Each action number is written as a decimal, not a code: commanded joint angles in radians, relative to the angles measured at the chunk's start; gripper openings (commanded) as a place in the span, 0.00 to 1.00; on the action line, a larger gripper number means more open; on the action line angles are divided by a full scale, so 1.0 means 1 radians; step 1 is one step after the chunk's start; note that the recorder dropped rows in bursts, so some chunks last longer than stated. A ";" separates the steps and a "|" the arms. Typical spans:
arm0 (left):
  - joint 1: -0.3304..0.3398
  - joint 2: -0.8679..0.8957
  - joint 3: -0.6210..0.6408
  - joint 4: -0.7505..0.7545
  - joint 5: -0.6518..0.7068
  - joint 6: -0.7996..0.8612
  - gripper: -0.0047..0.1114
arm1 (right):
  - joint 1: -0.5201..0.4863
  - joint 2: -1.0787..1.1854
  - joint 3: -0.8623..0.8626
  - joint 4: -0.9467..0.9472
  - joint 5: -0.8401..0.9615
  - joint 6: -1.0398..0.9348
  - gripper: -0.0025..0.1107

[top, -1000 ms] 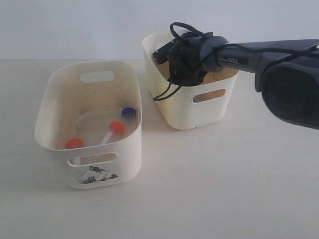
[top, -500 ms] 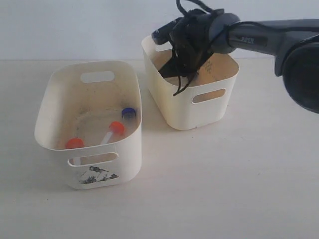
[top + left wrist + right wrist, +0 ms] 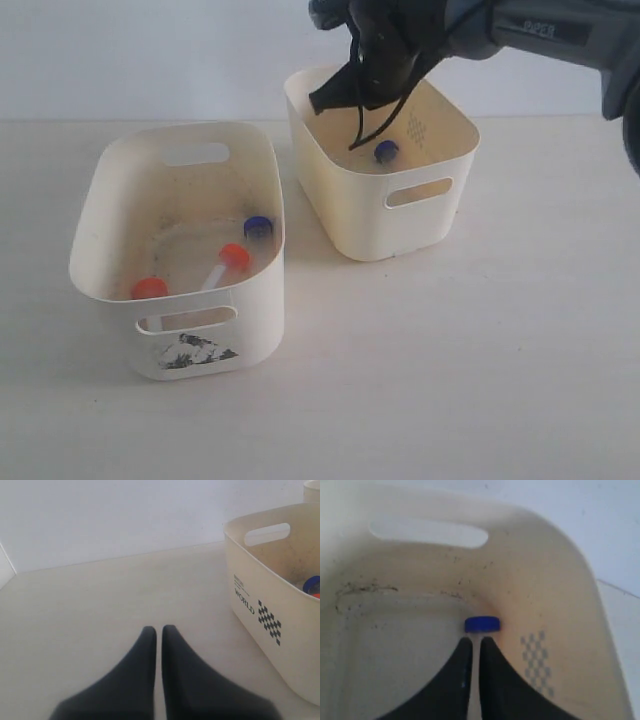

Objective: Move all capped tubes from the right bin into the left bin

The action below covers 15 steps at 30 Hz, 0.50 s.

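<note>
One blue-capped tube (image 3: 385, 151) lies inside the smaller right bin (image 3: 370, 220), near the dotted diamond mark. My right gripper (image 3: 328, 96) hangs above that bin's rim, shut and empty. In the right wrist view its tips (image 3: 475, 640) stand just short of the blue cap (image 3: 482, 624), with the tube's body hidden behind them. The larger left bin (image 3: 200, 345) holds three tubes: two with orange caps (image 3: 150, 288) (image 3: 234, 256) and one with a blue cap (image 3: 258, 226). My left gripper (image 3: 156, 628) is shut over bare table beside the left bin (image 3: 260, 585); it does not show in the exterior view.
The two bins stand apart on a pale table, with a white wall behind. The right arm's dark cables (image 3: 372, 125) dangle into the right bin. Bare table stretches in front of both bins.
My right gripper has risen out of the right bin to above its rim, uncovering the blue-capped tube that stays on the floor. The left bin's tubes have not moved.
</note>
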 commanded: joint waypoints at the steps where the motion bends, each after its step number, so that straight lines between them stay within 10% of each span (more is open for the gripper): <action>1: 0.001 -0.002 -0.004 -0.001 -0.016 -0.012 0.08 | -0.003 0.056 -0.002 0.000 0.032 -0.039 0.31; 5: 0.001 -0.002 -0.004 -0.001 -0.016 -0.012 0.08 | -0.003 0.101 -0.002 -0.042 0.042 -0.054 0.60; 15: 0.001 -0.002 -0.004 -0.001 -0.016 -0.012 0.08 | -0.003 0.193 -0.002 -0.186 0.081 -0.006 0.63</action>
